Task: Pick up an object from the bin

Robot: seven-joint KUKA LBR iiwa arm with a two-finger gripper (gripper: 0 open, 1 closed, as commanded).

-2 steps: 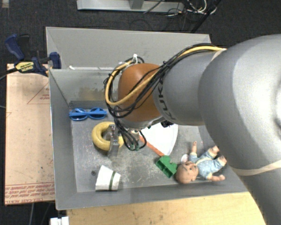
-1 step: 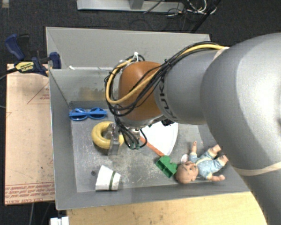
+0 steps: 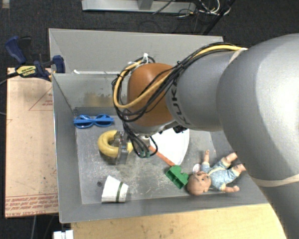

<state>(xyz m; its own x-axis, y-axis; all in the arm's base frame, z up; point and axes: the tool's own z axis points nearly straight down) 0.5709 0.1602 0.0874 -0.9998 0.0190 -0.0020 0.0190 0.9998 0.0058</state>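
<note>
My gripper (image 3: 122, 151) is low in the bin's left half, at the right side of a yellow ring (image 3: 107, 144) that lies flat on the floor. It touches or overlaps the ring's right rim, and that part of the ring is hidden behind it. A pair of blue sunglasses (image 3: 93, 120) lies just behind the ring, near the back wall. A white paper cup with a green stripe (image 3: 114, 189) lies on its side in front of the ring.
A white disc (image 3: 175, 144) lies right of the gripper, partly under the arm, with an orange stick (image 3: 164, 157) at its edge. A green block (image 3: 177, 177) and a baby doll (image 3: 215, 176) lie at the front right. The arm and its cables cover the bin's middle and right.
</note>
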